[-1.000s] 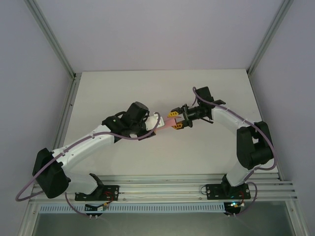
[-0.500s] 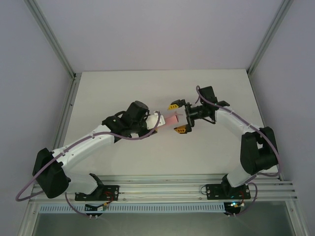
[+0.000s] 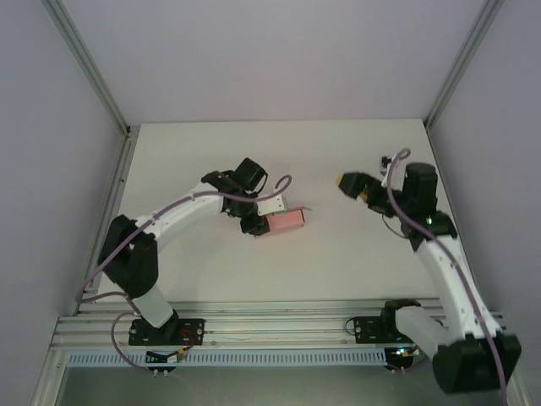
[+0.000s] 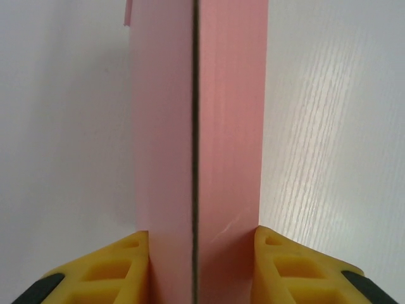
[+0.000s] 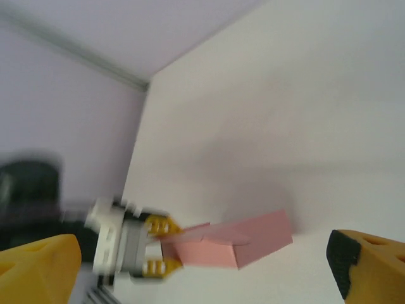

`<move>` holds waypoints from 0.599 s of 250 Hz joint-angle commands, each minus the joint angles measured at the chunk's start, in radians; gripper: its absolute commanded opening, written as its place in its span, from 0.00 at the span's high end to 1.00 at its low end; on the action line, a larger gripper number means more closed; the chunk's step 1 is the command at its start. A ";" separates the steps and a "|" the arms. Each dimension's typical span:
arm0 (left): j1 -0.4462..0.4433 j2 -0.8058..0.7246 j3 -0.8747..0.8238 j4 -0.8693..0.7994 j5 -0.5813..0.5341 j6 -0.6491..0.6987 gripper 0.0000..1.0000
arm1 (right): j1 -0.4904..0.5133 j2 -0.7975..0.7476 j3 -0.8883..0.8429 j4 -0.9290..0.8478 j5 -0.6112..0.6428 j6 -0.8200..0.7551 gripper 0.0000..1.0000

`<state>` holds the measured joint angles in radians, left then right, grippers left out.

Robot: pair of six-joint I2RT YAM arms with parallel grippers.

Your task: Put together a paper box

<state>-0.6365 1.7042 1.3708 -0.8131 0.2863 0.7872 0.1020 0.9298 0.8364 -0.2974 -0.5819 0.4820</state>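
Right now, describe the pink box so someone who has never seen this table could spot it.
On the white table, look near the middle, where the left arm's tool ends. Clamped between its yellow fingers is a small flat rectangular box of pink card, the only pink thing there.

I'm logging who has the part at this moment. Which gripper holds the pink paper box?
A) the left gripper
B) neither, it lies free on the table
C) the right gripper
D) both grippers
A: the left gripper has its yellow jaws pressed on both sides of the paper box, while the right gripper stands open, apart from it.
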 commanded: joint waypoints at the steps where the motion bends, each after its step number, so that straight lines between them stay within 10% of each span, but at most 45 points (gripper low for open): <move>1: 0.009 0.069 0.133 -0.205 0.109 0.098 0.69 | 0.008 -0.027 -0.065 0.083 -0.303 -0.486 0.00; 150: 0.064 0.264 0.310 -0.358 0.234 0.180 0.69 | 0.352 0.463 0.240 -0.300 0.387 -0.988 0.40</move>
<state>-0.5781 1.9701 1.6604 -1.1110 0.4793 0.9176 0.4370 1.3529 1.0412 -0.5186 -0.3523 -0.3862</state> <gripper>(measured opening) 0.320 0.614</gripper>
